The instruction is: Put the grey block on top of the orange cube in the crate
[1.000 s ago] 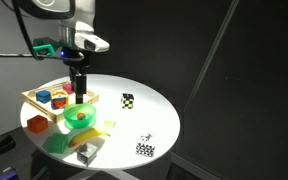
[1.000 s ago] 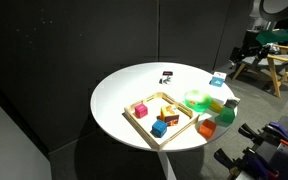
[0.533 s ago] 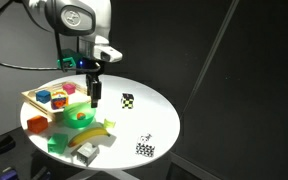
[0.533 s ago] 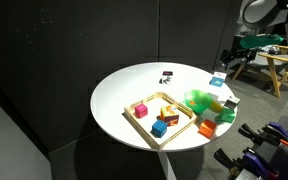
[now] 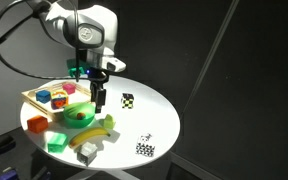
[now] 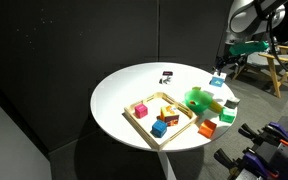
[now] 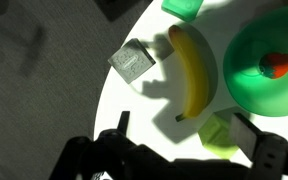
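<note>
The grey block [image 7: 132,62] lies on the white table next to the banana [image 7: 189,70] in the wrist view. It also shows near the table's front edge in an exterior view [image 5: 87,152]. The light-wood crate [image 5: 32,100] stands at the table's left and holds several blocks, among them the small orange cube [image 5: 44,97]. The crate also shows in the other exterior view [image 6: 144,124]. My gripper [image 5: 101,98] hangs above the table between the green bowl [image 5: 81,115] and a checkered cube. Its jaws [image 7: 184,135] are open and empty, well apart from the grey block.
The green bowl [image 7: 269,60] holds a red piece [image 7: 276,65]. A light-green block [image 7: 219,130] lies by the banana tip, and a green block [image 5: 56,143] and a grey block [image 5: 36,122] lie near the front. Two checkered cubes [image 5: 128,99] [image 5: 145,148] stand on the right half.
My arm has swung away from above the crate towards the table's middle. It now hangs past the bowl, nearer the checkered cube. The blocks have not moved.
</note>
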You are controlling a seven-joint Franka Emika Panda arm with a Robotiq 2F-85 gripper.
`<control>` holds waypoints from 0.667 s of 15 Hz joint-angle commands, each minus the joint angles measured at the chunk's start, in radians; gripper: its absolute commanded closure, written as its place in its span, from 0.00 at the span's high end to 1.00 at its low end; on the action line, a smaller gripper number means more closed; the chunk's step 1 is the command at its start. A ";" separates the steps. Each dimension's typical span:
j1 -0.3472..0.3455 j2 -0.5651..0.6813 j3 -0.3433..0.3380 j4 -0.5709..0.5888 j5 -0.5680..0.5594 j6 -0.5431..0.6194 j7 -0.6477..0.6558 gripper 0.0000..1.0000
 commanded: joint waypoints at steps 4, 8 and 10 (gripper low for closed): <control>0.036 0.045 -0.034 0.021 0.004 0.002 -0.002 1.00; 0.041 0.052 -0.037 0.027 0.004 0.002 -0.002 1.00; 0.041 0.052 -0.037 0.028 0.004 0.002 -0.002 1.00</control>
